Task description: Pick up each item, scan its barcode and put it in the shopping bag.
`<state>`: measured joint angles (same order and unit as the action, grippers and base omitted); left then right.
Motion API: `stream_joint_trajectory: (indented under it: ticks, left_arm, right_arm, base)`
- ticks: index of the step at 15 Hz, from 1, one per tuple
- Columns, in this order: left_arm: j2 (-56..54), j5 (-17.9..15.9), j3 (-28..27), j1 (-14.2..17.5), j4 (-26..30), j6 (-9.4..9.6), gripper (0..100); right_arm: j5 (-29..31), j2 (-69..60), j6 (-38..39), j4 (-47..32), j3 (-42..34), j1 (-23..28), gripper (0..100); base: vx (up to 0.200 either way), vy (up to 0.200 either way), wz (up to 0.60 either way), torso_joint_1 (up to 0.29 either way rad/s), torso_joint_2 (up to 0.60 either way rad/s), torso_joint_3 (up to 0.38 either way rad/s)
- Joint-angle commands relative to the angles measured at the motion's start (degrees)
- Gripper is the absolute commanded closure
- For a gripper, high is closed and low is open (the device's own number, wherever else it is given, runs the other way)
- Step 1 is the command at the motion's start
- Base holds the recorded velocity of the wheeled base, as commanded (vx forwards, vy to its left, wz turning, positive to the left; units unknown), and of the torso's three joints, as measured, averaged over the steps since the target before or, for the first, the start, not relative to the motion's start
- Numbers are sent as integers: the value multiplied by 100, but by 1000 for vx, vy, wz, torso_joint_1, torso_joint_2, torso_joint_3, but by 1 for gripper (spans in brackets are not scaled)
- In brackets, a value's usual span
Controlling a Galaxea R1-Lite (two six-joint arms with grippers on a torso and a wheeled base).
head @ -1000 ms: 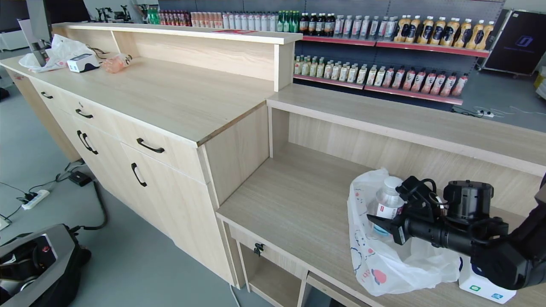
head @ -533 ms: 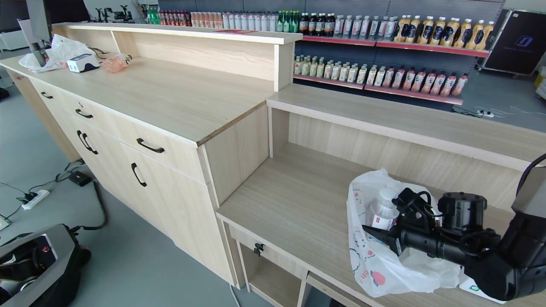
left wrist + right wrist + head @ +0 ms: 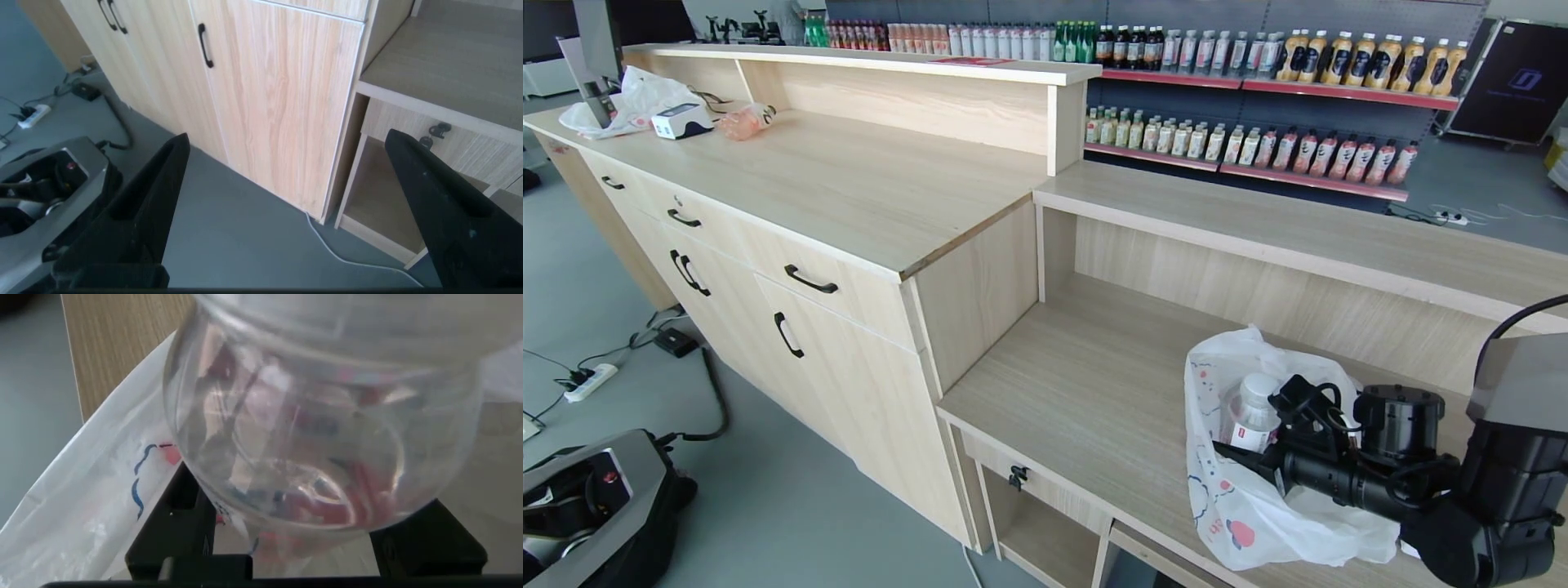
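A clear water bottle [image 3: 1252, 404] with a white cap and a red-and-white label stands partly inside the white printed shopping bag [image 3: 1258, 506] on the low counter [image 3: 1086, 384]. My right gripper [image 3: 1262, 434] is shut on the bottle, down in the bag's mouth. In the right wrist view the bottle's clear shoulder [image 3: 327, 433] bulges between the black fingers [image 3: 184, 531], with the bag's plastic [image 3: 98, 506] beside it. My left gripper [image 3: 286, 212] is open and holds nothing, hanging over the grey floor in front of the cabinet doors [image 3: 270, 90].
The taller counter [image 3: 833, 180] on the left carries another white bag [image 3: 629, 98], a small white scanner [image 3: 680, 120] and a pinkish bottle [image 3: 743, 121] at its far end. Drink shelves [image 3: 1241, 90] stand behind. Cables and a power strip [image 3: 590, 381] lie on the floor.
My right gripper has moved down with the bottle, sinking it deeper into the bag. The arm now covers the white box at the counter's right end.
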<state>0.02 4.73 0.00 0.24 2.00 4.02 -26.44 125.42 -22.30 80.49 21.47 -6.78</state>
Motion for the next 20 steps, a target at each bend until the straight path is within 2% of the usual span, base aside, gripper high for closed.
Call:
stream_joint_trajectory:
  ticks: [1,5,6,10,16,20]
  left_arm:
    - [-2,2,0,11,2,2,0]
    - [-2,2,0,2,2,2,0]
    - [-2,2,0,11,2,2,0]
    - [-2,2,0,11,2,2,0]
    - [-2,2,0,11,2,2,0]
    - [-2,2,0,2,2,2,0]
  right_arm:
    - [7,159,-3,1,-20,1,100]
    - [7,150,-3,1,-20,27,100]
    - [7,97,-3,1,-11,27,0]
    - [-19,-474,32,-87,-11,36,0]
    - [-177,-1705,-29,-878,-81,186,0]
    - [-142,-2021,-890,-1299,-266,625,0]
  base:
    - [0,0,0,0,0,0]
    - [0,0,0,0,0,0]
    - [0,0,0,0,0,0]
    - [0,0,0,0,0,0]
    - [0,0,0,0,0,0]
    - [0,0,0,0,0,0]
